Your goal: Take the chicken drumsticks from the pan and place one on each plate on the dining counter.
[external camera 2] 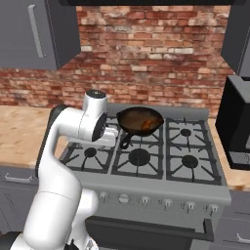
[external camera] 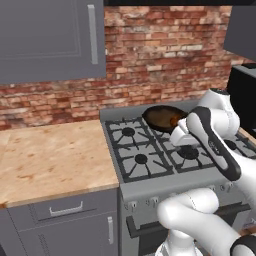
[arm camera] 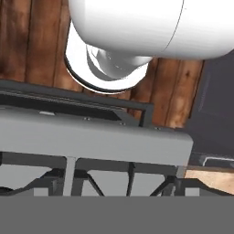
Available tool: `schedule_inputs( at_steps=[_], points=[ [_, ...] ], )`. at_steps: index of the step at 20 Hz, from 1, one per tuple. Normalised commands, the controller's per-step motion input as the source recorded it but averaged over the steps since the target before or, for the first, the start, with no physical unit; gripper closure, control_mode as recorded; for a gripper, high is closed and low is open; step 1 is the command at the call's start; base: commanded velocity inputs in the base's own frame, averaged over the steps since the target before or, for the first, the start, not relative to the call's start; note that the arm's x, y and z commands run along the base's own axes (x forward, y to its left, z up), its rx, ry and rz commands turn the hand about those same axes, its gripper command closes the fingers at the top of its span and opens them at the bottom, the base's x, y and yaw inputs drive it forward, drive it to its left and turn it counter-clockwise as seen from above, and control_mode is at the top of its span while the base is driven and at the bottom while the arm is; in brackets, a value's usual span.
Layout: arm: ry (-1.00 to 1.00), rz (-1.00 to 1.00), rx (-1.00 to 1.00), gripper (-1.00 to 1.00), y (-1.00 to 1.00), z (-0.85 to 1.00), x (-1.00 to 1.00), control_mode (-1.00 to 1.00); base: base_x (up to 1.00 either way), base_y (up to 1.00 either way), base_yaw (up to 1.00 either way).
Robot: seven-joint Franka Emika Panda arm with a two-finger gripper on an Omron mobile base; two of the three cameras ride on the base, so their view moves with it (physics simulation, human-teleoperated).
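The pan [external camera: 161, 117] [external camera 2: 139, 120] sits on the stove's back burner, its black handle [external camera 2: 126, 141] pointing toward the front. A reddish-brown chicken drumstick [external camera 2: 147, 126] lies inside it on the brownish bottom. My gripper [external camera: 181, 136] [external camera 2: 109, 137] hangs low over the burners, just in front of the pan and beside its handle, touching nothing. Its jaws stand open and hold nothing. The hand view looks down past the stove's front edge [arm camera: 96, 137] to the wooden floor. The plates and the dining counter are out of view.
The grey stove [external camera: 142, 162] has black grates and a knob row along its front. A wooden worktop [external camera: 50, 155] over grey drawers lies to its left. A black appliance [external camera 2: 239, 124] stands at the right. Grey wall cabinets [external camera: 50, 40] hang above against the brick wall.
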Motion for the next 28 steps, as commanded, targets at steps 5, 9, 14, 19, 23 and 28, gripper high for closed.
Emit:
schedule_inputs(
  at_steps=[5,9,14,19,23,28],
  points=[
    [-0.18,-0.34,0.0,-1.0,-0.03,0.21,0.34,-1.0,0.0,0.0,0.0],
    [-0.2,-0.26,0.0,-1.0,-0.14,0.22,0.76,-1.0,0.0,0.0,0.0],
    [-0.06,-0.24,0.01,-1.0,-0.42,0.14,0.88,-1.0,0.0,0.0,0.0],
    [-0.02,-0.34,0.09,-1.0,-0.52,0.0,0.89,-1.0,0.0,0.0,0.0],
    [0.0,-0.22,0.01,-1.0,-0.29,0.0,0.86,-1.0,0.0,0.0,0.0],
    [0.0,-0.14,0.0,-1.0,-0.23,-0.01,0.71,-1.0,0.0,0.0,0.0]
  ],
)
